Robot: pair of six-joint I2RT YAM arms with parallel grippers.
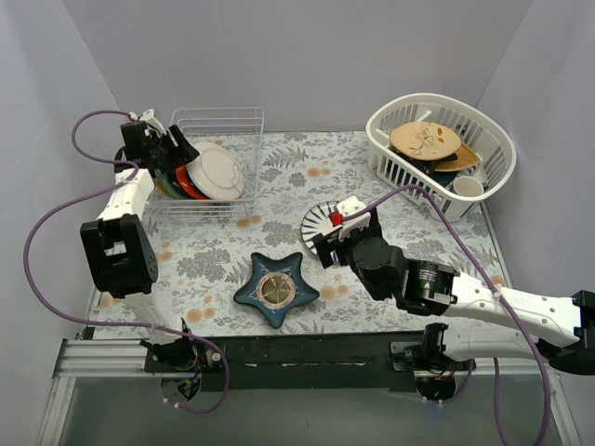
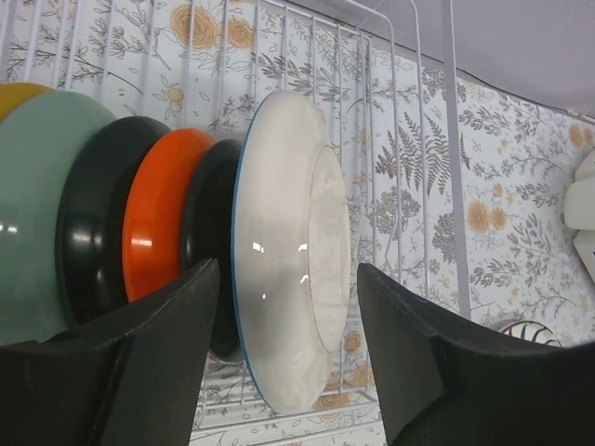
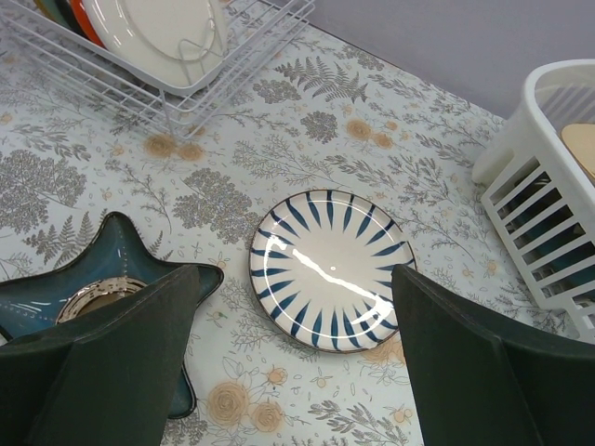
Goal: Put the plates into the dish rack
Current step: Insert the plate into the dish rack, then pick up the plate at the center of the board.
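Observation:
The wire dish rack [image 1: 218,116] stands at the back left and shows in the left wrist view [image 2: 409,139]. In it stand on edge a yellow plate [image 2: 14,93], a teal plate [image 2: 37,204], an orange plate [image 2: 158,223] and an off-white plate [image 2: 288,251], with two dark dishes between them. My left gripper [image 2: 286,269] is open, its fingers either side of the off-white plate [image 1: 221,172], gaps on both sides. A white plate with dark blue radial triangles [image 3: 330,269] lies flat on the mat [image 1: 321,218]. My right gripper [image 3: 302,274] is open above it, empty [image 1: 332,228].
A dark blue star-shaped dish [image 1: 276,288] lies at the front middle, just left of my right gripper [image 3: 84,288]. A white slotted basket [image 1: 442,149] with a tan plate [image 1: 425,139] and other dishes stands at the back right [image 3: 548,186].

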